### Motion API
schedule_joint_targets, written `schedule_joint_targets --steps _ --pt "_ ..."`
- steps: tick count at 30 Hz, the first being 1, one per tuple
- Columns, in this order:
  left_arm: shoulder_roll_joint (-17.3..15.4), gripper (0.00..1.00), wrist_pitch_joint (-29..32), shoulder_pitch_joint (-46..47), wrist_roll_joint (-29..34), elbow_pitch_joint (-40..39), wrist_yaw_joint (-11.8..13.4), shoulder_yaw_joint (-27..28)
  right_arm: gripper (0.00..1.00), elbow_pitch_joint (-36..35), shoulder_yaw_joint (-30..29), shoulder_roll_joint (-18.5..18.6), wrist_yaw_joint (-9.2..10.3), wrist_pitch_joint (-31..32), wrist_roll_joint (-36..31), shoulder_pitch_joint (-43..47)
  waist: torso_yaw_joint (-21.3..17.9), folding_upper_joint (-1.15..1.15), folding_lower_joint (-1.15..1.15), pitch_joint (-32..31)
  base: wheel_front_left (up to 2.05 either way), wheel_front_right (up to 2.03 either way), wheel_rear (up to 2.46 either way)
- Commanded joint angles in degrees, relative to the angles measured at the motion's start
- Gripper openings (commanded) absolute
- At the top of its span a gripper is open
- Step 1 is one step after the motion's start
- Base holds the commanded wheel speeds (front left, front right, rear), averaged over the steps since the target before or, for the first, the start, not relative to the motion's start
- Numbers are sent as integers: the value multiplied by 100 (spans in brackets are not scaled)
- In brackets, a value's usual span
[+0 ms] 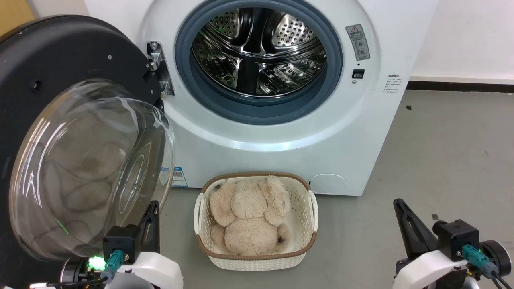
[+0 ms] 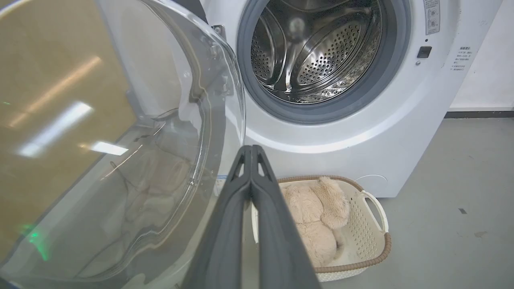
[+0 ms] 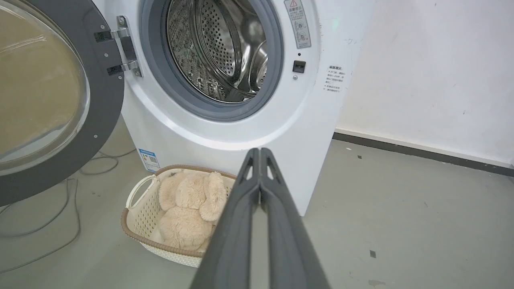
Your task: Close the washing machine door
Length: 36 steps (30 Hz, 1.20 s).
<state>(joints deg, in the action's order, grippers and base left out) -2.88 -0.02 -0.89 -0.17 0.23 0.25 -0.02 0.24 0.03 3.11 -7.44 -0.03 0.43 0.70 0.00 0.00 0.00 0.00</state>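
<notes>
The white washing machine (image 1: 281, 136) stands straight ahead, its steel drum (image 1: 257, 48) exposed inside the grey gasket. The washing machine door (image 1: 60, 80), black with a bulging clear glass bowl (image 1: 88, 168), is swung wide open on its hinge (image 1: 158, 66) at the left. My left gripper (image 1: 152, 208) is shut and sits low, just beside the bowl's lower right rim; in the left wrist view its tips (image 2: 251, 150) lie close to the glass bowl (image 2: 160, 140). My right gripper (image 1: 399, 204) is shut, far right over the floor, away from the door (image 3: 60, 100).
A white woven basket (image 1: 309, 208) holding a beige plush toy (image 1: 249, 216) sits on the grey floor right before the machine. Thin cables (image 3: 60, 208) trail on the floor under the open door. A white wall with a dark skirting (image 1: 461, 86) runs behind at right.
</notes>
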Motion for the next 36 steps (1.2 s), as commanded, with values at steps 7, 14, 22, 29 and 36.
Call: schedule_joint_targets --steps 7,14,22,29,36 --pt "0 100 -13 0 -4 7 24 -10 100 7 -14 1 0 -13 15 1 0 0 0 2 0 0 0" --pt "0 100 -97 8 -14 4 151 -62 100 13 -81 -1 0 -97 82 2 6 0 0 10 0 0 0" --pt "-18 0 -192 56 -13 10 254 -128 100 13 -145 -2 -1 -192 159 9 43 0 0 17 0 0 0" --pt "-84 0 -276 234 -37 -77 266 -148 100 -4 -184 -3 -1 -276 233 20 120 0 0 22 0 0 0" --pt "-134 0 -360 545 -150 -350 210 -52 100 -23 -250 -5 -1 -360 291 39 249 0 0 53 0 0 0"
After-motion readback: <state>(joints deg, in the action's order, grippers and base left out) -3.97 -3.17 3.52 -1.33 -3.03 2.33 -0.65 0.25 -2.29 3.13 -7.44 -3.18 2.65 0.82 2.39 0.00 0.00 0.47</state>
